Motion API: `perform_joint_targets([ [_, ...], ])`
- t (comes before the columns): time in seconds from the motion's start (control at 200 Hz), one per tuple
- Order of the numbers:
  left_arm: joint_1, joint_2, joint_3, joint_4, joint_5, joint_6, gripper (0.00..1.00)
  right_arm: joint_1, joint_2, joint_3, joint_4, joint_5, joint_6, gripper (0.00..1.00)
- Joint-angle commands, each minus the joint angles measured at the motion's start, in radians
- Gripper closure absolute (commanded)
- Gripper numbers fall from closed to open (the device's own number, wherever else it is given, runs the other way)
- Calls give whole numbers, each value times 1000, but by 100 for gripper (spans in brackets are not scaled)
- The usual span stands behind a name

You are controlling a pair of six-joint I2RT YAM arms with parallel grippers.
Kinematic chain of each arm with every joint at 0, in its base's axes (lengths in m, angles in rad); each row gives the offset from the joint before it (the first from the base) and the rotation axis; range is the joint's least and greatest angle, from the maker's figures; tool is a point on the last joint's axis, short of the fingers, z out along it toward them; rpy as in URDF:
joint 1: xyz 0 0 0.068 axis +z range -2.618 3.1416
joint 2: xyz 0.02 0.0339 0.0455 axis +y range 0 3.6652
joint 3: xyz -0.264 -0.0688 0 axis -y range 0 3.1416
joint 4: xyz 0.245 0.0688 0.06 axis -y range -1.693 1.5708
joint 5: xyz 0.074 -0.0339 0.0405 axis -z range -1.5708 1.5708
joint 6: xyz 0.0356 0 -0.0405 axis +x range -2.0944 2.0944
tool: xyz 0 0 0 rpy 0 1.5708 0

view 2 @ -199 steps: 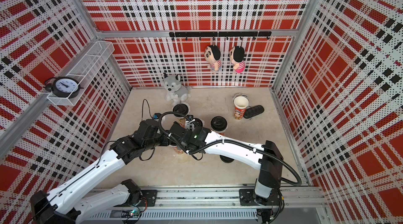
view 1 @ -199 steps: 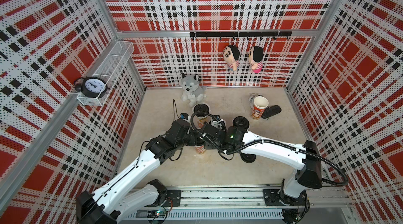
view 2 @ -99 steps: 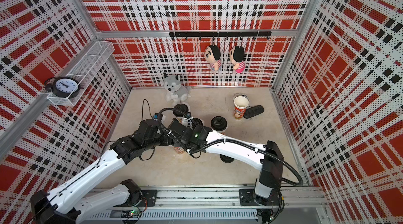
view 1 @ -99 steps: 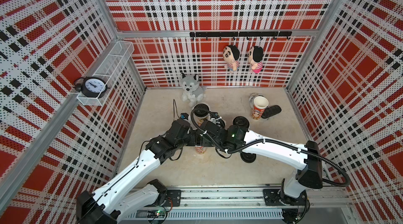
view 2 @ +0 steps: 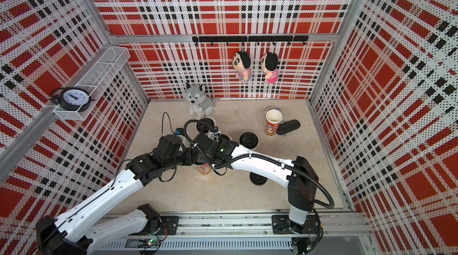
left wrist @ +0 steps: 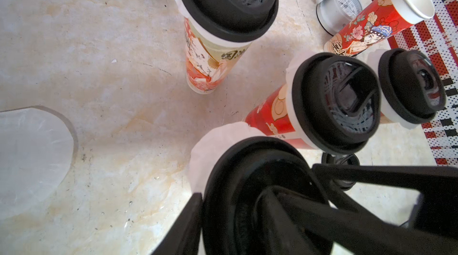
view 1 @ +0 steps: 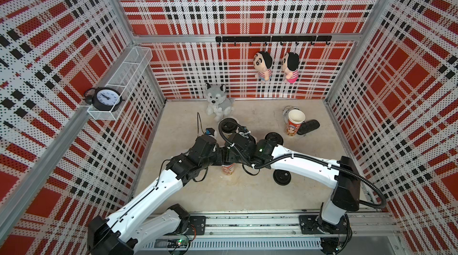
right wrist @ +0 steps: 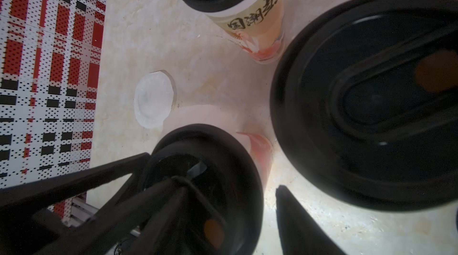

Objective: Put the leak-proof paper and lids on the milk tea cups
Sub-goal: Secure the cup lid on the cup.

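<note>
Both arms meet over one red-print milk tea cup (view 1: 229, 169) at the middle of the floor. Leak-proof paper (left wrist: 213, 147) sticks out from under the black lid (left wrist: 247, 167) on it. My left gripper (left wrist: 233, 206) is part open at that lid's rim, one finger outside and one in the recess. My right gripper (right wrist: 228, 191) is open astride the rim, its outer finger (right wrist: 297, 221) clear of the lid. A spare paper sheet (right wrist: 153, 100) lies on the floor. Three more cups (left wrist: 223, 5) (left wrist: 334, 102) (left wrist: 411, 87) carry paper and lids. One cup (view 1: 295, 122) stands open.
A loose black lid (view 1: 282, 176) lies by the right arm. A husky plush (view 1: 218, 102) sits at the back. A white alarm clock (left wrist: 339, 3) and a flat black object (view 1: 308, 127) flank the open cup. Plaid walls close in three sides.
The right wrist has shifted slightly left over the cup. The left arm has held still on the lid.
</note>
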Motion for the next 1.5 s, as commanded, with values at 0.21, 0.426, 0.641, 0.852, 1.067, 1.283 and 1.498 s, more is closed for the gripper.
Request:
perform_joint_targets([
  [0.21,-1,42,-28,-189,32,17,58,4,6,-97,4,-47,51,42],
  [0.426,0,37,67,-191,33,20,53,3,-9,-144,-17,-39,77,43],
  [0.641,14,37,142,-173,23,22,54,4,-20,-178,-18,-34,95,44],
  [0.852,46,-33,190,-167,2,8,64,4,-20,-182,-21,-31,96,44],
  [1.067,144,-72,169,-175,55,22,71,2,-25,-188,-27,-28,98,44],
  [1.283,188,-34,100,-147,114,48,78,3,-28,-191,-33,-27,99,44],
  [1.498,188,-35,69,-123,184,59,78,4,-27,-189,-31,-27,97,44],
])
